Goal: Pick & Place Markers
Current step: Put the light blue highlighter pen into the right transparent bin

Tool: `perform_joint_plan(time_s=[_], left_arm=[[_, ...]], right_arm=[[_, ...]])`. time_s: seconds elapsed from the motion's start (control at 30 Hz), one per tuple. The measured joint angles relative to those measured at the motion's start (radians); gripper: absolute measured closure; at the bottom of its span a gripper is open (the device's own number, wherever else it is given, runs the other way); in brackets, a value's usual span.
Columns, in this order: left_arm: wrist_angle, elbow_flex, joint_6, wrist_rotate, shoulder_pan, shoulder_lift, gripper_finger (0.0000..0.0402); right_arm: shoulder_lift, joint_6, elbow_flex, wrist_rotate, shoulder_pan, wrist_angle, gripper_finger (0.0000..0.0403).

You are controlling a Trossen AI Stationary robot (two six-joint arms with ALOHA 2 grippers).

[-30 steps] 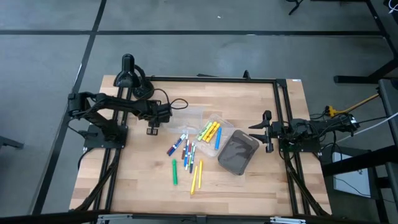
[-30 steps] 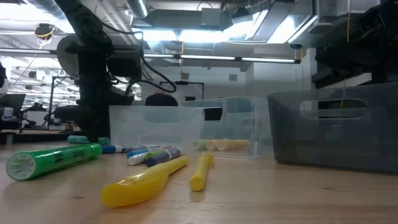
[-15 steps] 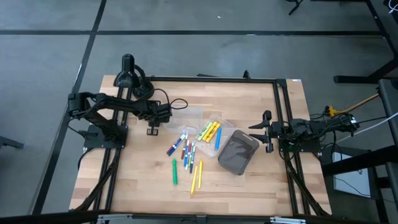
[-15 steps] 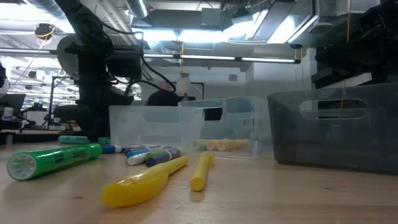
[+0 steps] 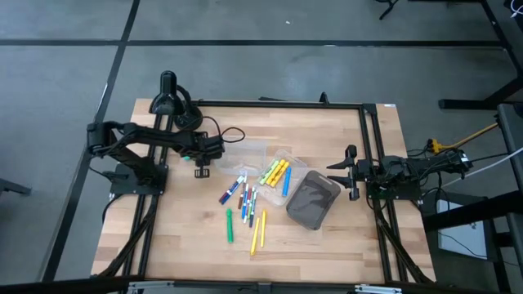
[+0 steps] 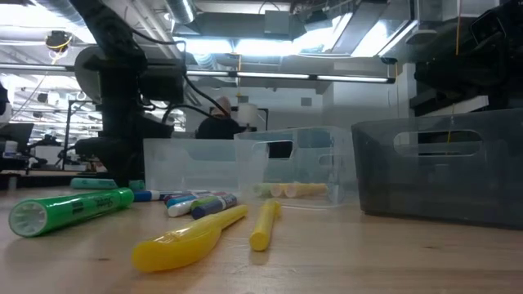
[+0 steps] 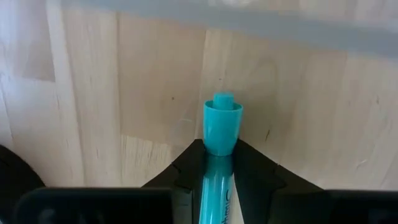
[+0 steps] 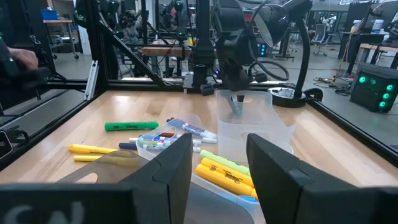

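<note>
Several markers (image 5: pixel 245 198) in mixed colours lie loose at the table's middle. A green one (image 5: pixel 230 225) and yellow ones (image 5: pixel 257 233) lie nearer the front. More yellow, lime-green and blue ones lie in a clear tray (image 5: pixel 276 173). My left gripper (image 5: pixel 201 171) points down at the table left of the pile, shut on a teal marker (image 7: pixel 219 162). My right gripper (image 8: pixel 219 146) stands open and level at the table's right side (image 5: pixel 351 173), with nothing between its fingers. My left gripper pinches the teal marker's barrel (image 7: pixel 217 177) between its two fingers, just behind the cap (image 7: pixel 222 124), which sticks out past the fingertips. The fingers come from above, pointing steeply down, one on each long side. I cannot tell whether the marker rests on the wood or hangs just clear.
A dark grey bin (image 5: pixel 312 200) stands right of the pile, beside the clear tray. A second clear tray (image 5: pixel 252 150) stands just right of my left gripper. A black lamp (image 5: pixel 167 94) stands at the far left corner. Bare wood lies along the front edge.
My left gripper has stayed in place, rolled a little about its own line, and its fingers have closed in on the teal marker. In the low view the marker has shifted slightly toward the picture's left.
</note>
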Motion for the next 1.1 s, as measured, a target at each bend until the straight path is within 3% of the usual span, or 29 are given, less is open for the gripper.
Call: perform_joint_plan(time_s=[0.2,0.6,1.1], left_arm=[[-0.006,-0.003,-0.043,0.046,-0.002,-0.102,0.0338],[-0.059,-0.001,-0.148,0.034,-0.035,-0.253,0.0338],[-0.05,0.002,-0.345,-0.061,-0.152,-0.34,0.0338]], right_arm=[[0.0,0.0,0.0,0.0,0.0,0.0,0.0251],[0.0,0.0,0.0,0.0,0.0,0.0,0.0251],[0.0,0.0,0.0,0.0,0.0,0.0,0.0251]])
